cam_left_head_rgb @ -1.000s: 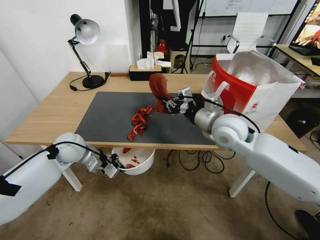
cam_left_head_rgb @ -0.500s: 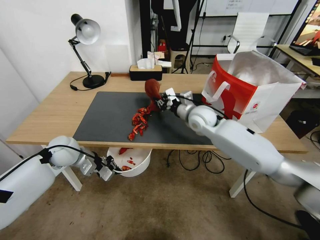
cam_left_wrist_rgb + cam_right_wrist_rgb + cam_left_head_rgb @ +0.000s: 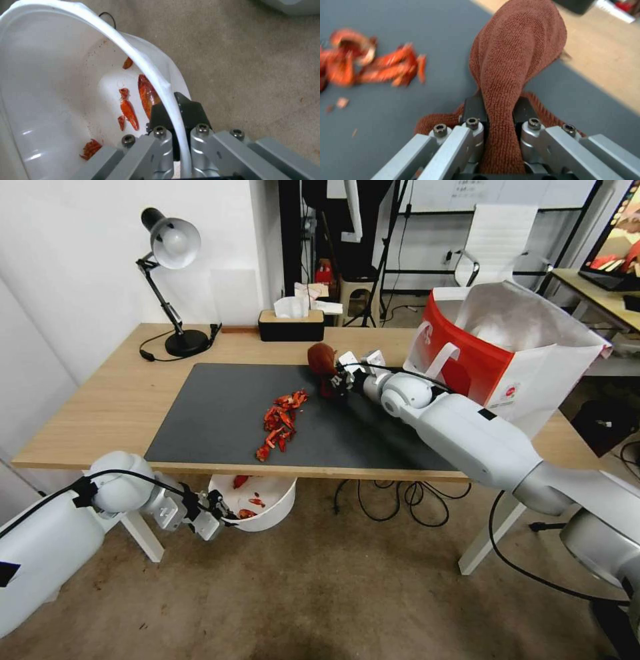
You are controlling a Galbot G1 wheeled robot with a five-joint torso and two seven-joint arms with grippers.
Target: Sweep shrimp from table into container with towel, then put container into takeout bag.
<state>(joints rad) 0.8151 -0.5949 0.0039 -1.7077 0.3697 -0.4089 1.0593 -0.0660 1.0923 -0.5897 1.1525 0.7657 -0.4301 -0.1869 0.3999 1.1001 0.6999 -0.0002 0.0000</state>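
Shrimp point(image 3: 281, 424) lie on the dark mat of the worktop point(image 3: 100, 407) as an elongated heap whose long axis runs from the far side toward the near edge. In the head view, the right gripper point(image 3: 338, 380) sits beyond the heap's far end and toward the robot's right, its fingers clamped on the towel point(image 3: 323, 360). The container point(image 3: 263, 501) hangs below the near edge, in line with the heap's near end, held by the left gripper point(image 3: 219, 515). The takeout bag point(image 3: 507, 353) stands at the right end of the worktop.

Left wrist view: the fingers point(image 3: 181, 112) pinch the container's rim, one inside and one outside the wall; a few shrimp pieces lie inside.

Right wrist view: the towel rises from between the closed fingers point(image 3: 473, 110); the shrimp lie ahead and to one side. A sweep toward the container must therefore run along the heap's long axis, by judgement.
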